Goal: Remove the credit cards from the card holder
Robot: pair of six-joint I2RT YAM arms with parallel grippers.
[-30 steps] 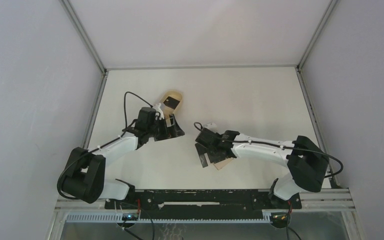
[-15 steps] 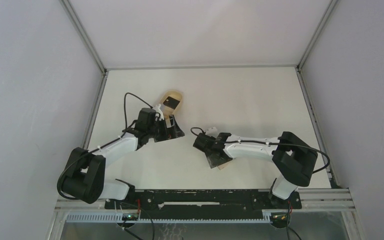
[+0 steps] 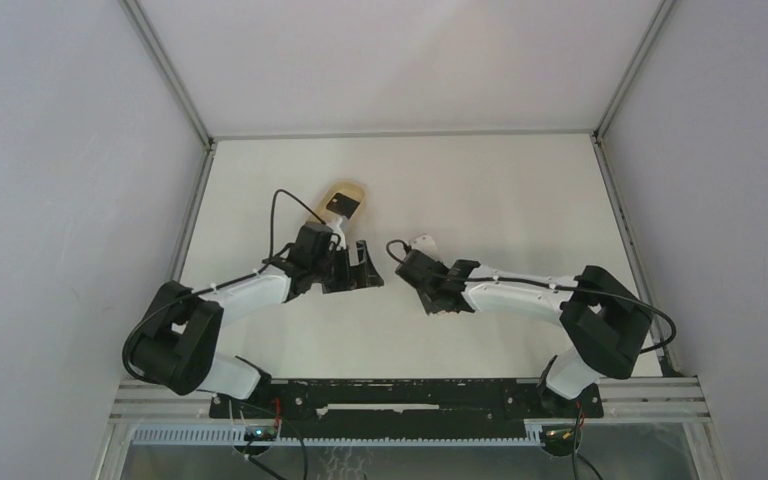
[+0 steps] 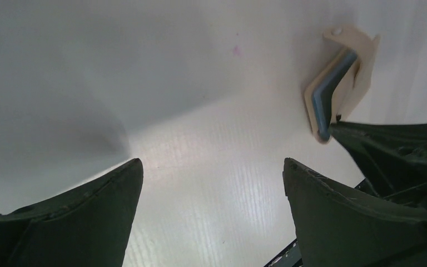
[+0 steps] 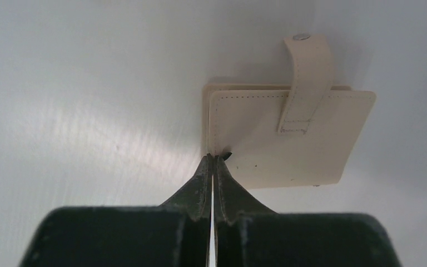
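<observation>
2 arms, 2 grippers are seen over 1 white table. 1 card holder, tan, is found near the table's middle, btwn the 2 grippers and right under the R one; in the top view it is mostly hidden by that gripper. 1 strap is stitched across its top face and reaches past the far edge. 1 metal snap is seen at the strap's end, unfastened.

The R gripper is shown w/ both fingers pressed together, no gap btwn them. The tips are set right at the holder's near-left corner. Whether any edge is nipped there can't be told.

The credit cards are seen only from the L wrist cam: a light blue band inside the holder's open side, btwn its tan layers. They are not out of the holder. Their no. can't be counted, as the edges blur into 1 strip.

The L gripper is held spread wide, its 2 fingers apart w/ only bare table btwn them. Nothing is gripped. It is kept near the holder but not touching it.

1 oval tan tray is seen beyond the L gripper, toward the far left. 1 dark flat item lies in it; what it is can't be made out.
</observation>
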